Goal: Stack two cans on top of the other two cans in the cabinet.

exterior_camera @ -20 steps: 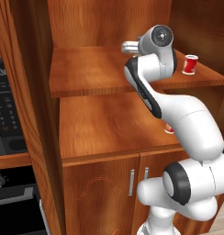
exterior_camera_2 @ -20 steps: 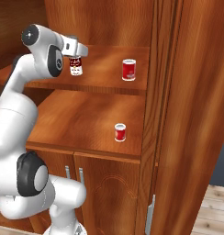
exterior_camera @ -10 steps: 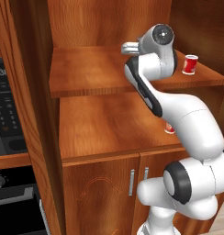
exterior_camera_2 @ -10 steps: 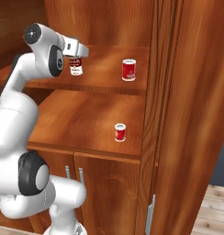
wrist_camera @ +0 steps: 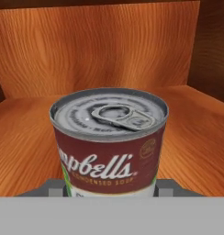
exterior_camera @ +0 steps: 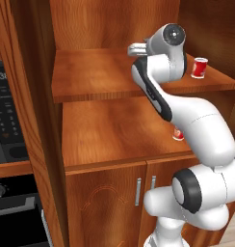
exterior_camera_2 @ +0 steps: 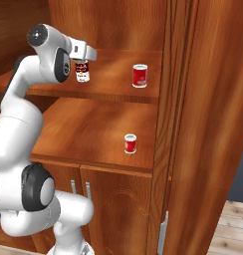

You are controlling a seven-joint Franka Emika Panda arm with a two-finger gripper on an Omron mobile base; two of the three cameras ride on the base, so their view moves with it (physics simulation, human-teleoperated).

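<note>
My gripper [exterior_camera_2: 82,64] reaches over the left part of the cabinet's [exterior_camera_2: 208,124] upper shelf [exterior_camera_2: 111,88], shut on a dark-red-over-white soup can. Up close this can [wrist_camera: 109,147] has a silver pull-tab lid and sits between my fingertips [wrist_camera: 52,187]; a sliver of green shows at its lower left edge. I cannot tell whether it touches the shelf. To its right on the same shelf stands the plain red can [exterior_camera_2: 139,75] [exterior_camera: 200,67]. A small red can [exterior_camera_2: 130,143] stands on the lower shelf, partly behind my arm in the left base view [exterior_camera: 177,135].
Two lower doors with slim metal handles [exterior_camera: 137,191] close the cabinet below. A black oven [exterior_camera: 8,125] stands to the left. The cabinet's thick side wall [exterior_camera_2: 178,99] rises just right of both shelves. The back wall [wrist_camera: 100,50] is close behind the held can.
</note>
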